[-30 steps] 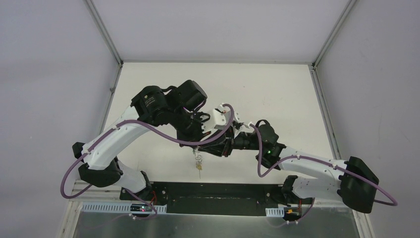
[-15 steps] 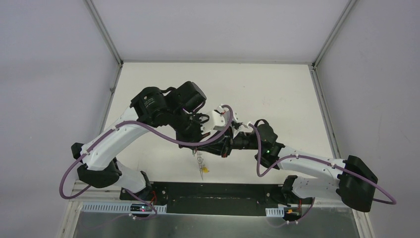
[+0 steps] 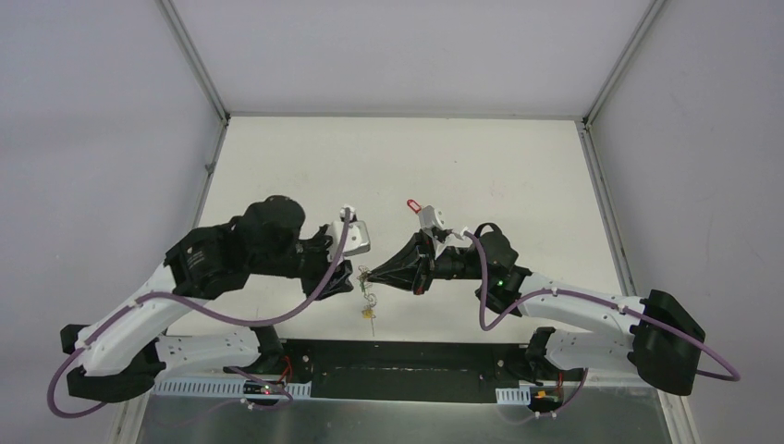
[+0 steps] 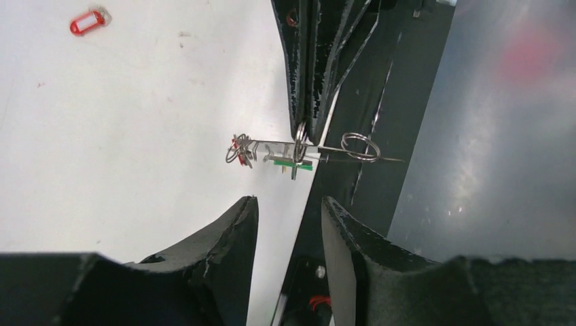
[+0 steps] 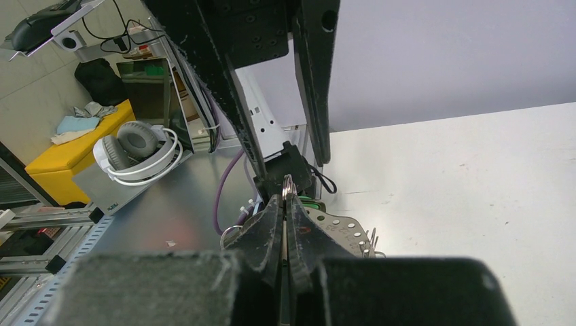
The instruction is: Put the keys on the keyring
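Note:
My right gripper [image 3: 370, 275] is shut on the thin metal keyring [image 5: 288, 185], which pokes out between its tips. A bunch of keys [image 3: 370, 298] dangles below it, above the table's near edge. In the left wrist view the silver keys [image 4: 239, 149] and a green tag [image 4: 293, 163] hang along the ring's wire beside the shut right gripper [image 4: 304, 132]. My left gripper [image 4: 289, 207] is open and holds nothing, a short way from the bunch. A red key tag [image 3: 413, 204] lies on the table behind the right gripper.
The black base plate [image 3: 407, 356] and grey metal shelf [image 3: 416, 416] run along the near edge under the hanging keys. Grey walls and frame rails [image 3: 199, 69] enclose the white table [image 3: 481, 166].
My left gripper has let go, opened, and drawn back to the left. The right gripper has shut on the ring. The key bunch now hangs from the right gripper alone.

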You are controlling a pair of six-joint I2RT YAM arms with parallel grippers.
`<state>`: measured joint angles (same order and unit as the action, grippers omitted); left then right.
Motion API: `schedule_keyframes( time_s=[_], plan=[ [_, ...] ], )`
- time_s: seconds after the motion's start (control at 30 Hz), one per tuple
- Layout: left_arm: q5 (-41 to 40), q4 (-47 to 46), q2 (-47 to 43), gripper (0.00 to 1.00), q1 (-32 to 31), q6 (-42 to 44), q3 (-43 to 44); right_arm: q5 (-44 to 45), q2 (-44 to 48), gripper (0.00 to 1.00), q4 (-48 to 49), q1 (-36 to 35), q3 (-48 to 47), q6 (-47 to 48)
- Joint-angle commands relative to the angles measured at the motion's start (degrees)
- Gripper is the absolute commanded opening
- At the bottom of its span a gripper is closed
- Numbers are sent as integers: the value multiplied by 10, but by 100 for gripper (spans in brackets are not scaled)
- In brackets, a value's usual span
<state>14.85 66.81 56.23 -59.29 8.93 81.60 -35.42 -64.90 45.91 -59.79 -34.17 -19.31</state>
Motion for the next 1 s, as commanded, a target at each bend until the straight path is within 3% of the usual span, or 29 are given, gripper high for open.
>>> schedule_keyframes(
  time_s=[0.0,0.27,0.53,0.83,0.97],
  plan=[
    [-10,-186,-96,42,-4,-37,-105,-8,14,0,37,-4,-11,-2],
    [-35,-348,-233,44,-4,-87,-270,-3,17,0,34,-4,-8,-3],
    [-22,-381,-263,38,-4,-85,-316,0,16,0,32,-5,-8,-4],
    [-3,-381,-251,19,-4,-72,-311,5,16,0,32,-4,-6,-3],
    [12,-372,-253,2,-4,-53,-306,5,17,0,31,-4,-5,-1]
  ],
)
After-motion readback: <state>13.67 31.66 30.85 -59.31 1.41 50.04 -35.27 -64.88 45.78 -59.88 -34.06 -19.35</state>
